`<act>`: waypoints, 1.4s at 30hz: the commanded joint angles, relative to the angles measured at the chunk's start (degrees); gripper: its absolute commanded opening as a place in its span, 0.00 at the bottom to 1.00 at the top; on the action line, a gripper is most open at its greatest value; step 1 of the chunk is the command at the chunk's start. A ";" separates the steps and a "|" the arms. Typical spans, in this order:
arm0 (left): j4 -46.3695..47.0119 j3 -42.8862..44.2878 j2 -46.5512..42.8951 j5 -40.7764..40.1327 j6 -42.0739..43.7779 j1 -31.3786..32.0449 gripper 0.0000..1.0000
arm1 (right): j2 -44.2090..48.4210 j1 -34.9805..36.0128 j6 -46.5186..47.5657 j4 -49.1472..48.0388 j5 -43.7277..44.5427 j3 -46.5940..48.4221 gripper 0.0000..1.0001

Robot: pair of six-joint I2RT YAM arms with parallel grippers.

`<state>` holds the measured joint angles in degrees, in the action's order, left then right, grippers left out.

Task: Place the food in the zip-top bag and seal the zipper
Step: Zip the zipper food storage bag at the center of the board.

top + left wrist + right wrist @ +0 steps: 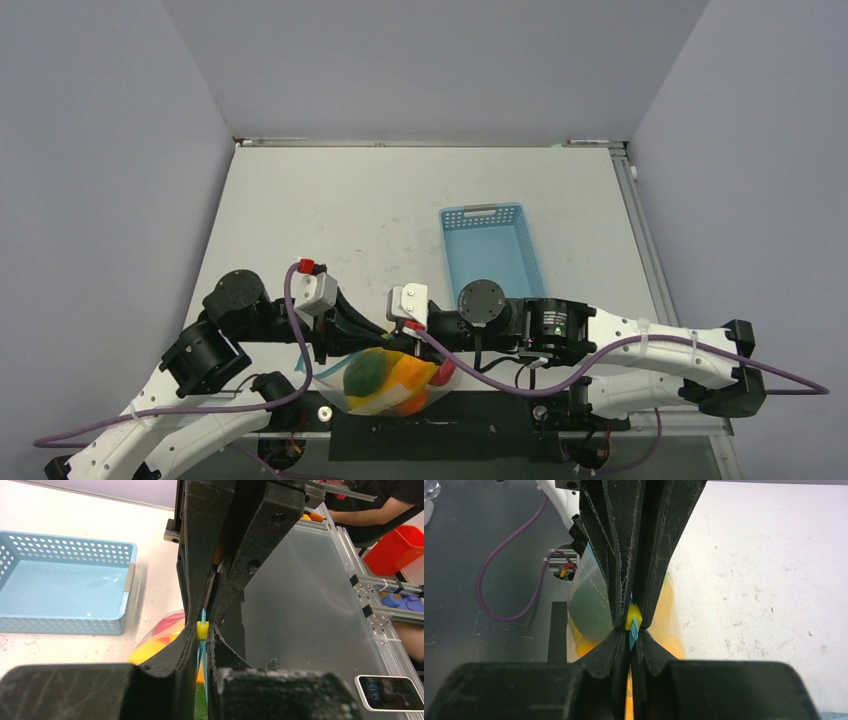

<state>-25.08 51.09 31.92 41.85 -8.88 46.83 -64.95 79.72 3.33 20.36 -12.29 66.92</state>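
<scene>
item: zip-top bag (385, 388), clear thin film, toy fruits (366, 372) held inside | location: near edge of surface (350, 215), between both arms | handling: judged light, limp, crinkly, slippery; best gripped along the stiffer zipper (203, 617) | left fingers (200, 555): clenched on zipper | right fingers (616, 555): clenched on zipper

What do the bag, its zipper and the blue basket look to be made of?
Zip-top bag: thin clear plastic film, glossy; the fruit shows through. Zipper: seemingly stiffer teal plastic strip, with a yellow clip. Basket: probably rigid moulded light-blue plastic, perforated walls, smooth floor.
</scene>
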 commanded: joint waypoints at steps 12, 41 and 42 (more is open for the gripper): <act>0.72 1.47 0.22 0.60 0.97 0.11 0.00 | 7.88 0.30 -0.71 -5.13 7.48 0.11 0.05; 3.28 3.19 0.97 1.70 -0.02 0.11 0.00 | 8.91 0.34 -2.28 -8.47 5.69 -2.97 0.05; 3.40 3.54 0.95 1.78 -0.15 0.13 0.00 | 8.65 0.34 -2.28 -8.51 5.16 -3.34 0.05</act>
<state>-20.93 51.29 33.76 41.89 -8.56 46.83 -57.74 79.99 1.61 18.11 -6.46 63.68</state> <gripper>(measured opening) 0.039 0.057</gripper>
